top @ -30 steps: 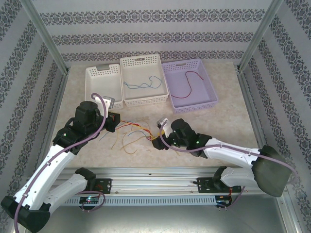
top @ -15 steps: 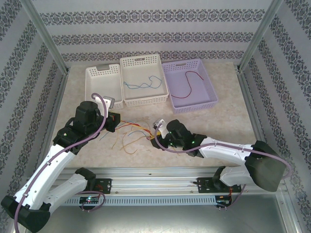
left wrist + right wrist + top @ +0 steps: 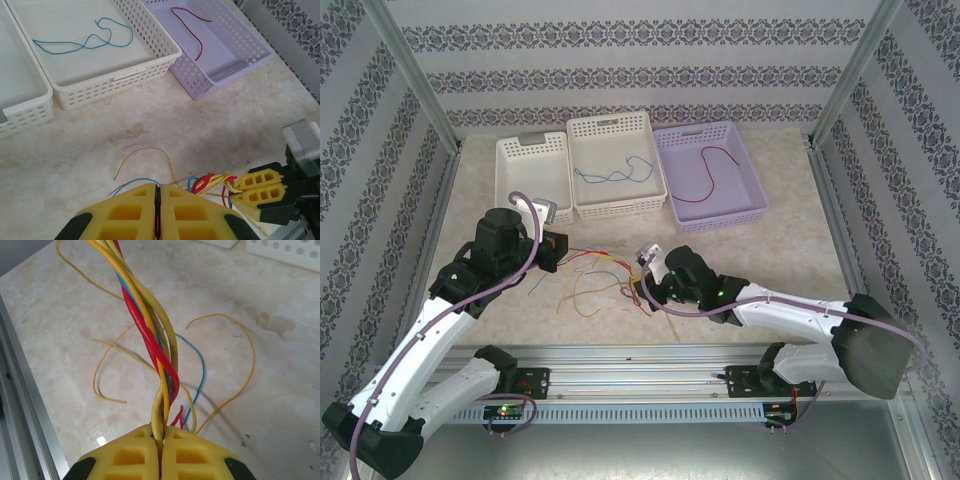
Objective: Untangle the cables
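Separation step: my right pincer (image 3: 159, 434) clamps the twisted red, yellow and blue cables (image 3: 150, 335) over the tabletop (image 3: 280, 390), my left pincer (image 3: 157, 195) closed on their far end; next, I judge, pulling apart to loosen the twist.

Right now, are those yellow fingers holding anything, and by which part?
The twisted cable bundle: right fingers pinch one end, left fingers apparently the other.

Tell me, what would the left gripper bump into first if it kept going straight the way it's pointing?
Probably the loose yellow cable arching on the table just ahead of the left gripper; beyond it, the middle white basket. Depth is hard to judge.
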You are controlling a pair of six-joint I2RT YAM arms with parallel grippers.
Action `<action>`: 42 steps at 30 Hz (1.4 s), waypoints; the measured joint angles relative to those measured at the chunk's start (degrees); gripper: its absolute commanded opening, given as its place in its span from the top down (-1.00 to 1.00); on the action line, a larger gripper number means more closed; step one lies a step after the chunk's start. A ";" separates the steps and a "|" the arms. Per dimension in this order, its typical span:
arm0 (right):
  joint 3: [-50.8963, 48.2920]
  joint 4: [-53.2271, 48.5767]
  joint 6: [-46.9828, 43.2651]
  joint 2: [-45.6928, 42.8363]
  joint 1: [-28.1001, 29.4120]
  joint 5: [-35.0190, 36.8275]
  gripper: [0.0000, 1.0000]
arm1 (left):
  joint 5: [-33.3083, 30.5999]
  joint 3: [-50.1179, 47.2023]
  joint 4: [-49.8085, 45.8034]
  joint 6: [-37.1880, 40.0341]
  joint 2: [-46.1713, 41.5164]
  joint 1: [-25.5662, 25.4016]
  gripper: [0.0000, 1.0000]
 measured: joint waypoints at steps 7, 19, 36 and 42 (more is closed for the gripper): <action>-4.79 3.45 2.89 -9.29 -8.17 -1.62 1.00 | -4.81 0.00 -1.77 -0.07 0.85 -0.24 1.00; -7.82 -5.27 8.02 -17.90 -23.50 -1.86 1.00 | -12.50 0.55 -3.96 -1.97 0.24 7.06 1.00; -11.52 -19.65 15.63 -32.68 -31.65 13.09 1.00 | -14.40 2.29 -8.02 -2.86 4.11 9.05 1.00; -9.70 -29.16 18.91 -42.64 -40.63 17.84 1.00 | -16.63 3.21 -8.70 -2.84 4.11 9.05 1.00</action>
